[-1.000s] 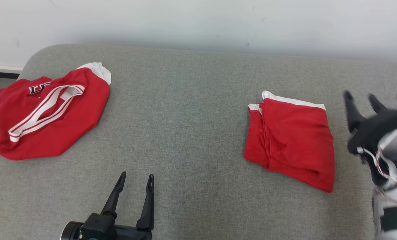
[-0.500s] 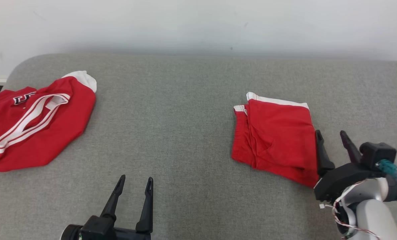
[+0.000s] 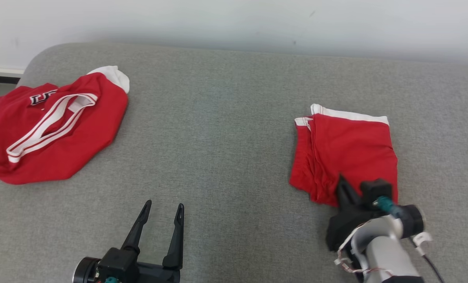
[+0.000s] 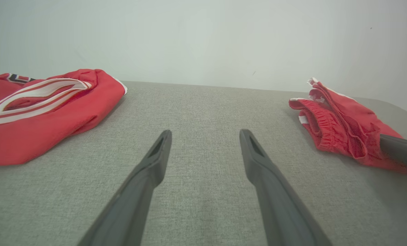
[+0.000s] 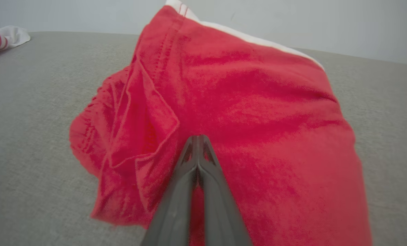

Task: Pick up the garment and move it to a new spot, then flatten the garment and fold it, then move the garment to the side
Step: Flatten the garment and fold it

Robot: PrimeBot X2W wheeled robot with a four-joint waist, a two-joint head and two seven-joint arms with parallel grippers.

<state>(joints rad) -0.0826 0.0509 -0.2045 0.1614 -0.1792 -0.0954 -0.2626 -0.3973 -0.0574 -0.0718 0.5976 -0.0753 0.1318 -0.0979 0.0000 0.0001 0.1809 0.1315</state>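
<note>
The garment [image 3: 347, 149] is a pair of red shorts with white trim, folded into a rough rectangle on the right of the grey cushion. My right gripper [image 3: 342, 184] reaches in from the near side, its two dark fingers closed together over the garment's near edge. In the right wrist view the shut tips [image 5: 197, 138] dig into the red cloth [image 5: 258, 102], which creases around them and shows red between the fingers. My left gripper [image 3: 163, 206] stands open above bare cushion near the front, well left of the garment [image 4: 343, 130], with nothing between its fingers [image 4: 205, 133].
A crumpled red jersey [image 3: 53, 125] with white stripes and white sleeves lies at the far left of the cushion [image 3: 218, 118]. A pale wall runs behind the cushion's far edge. Bare grey fabric stretches between the jersey and the shorts.
My right gripper swung from open at the right of the shorts to their near edge and shut on the cloth. The head camera shifted. The left gripper stayed open and still.
</note>
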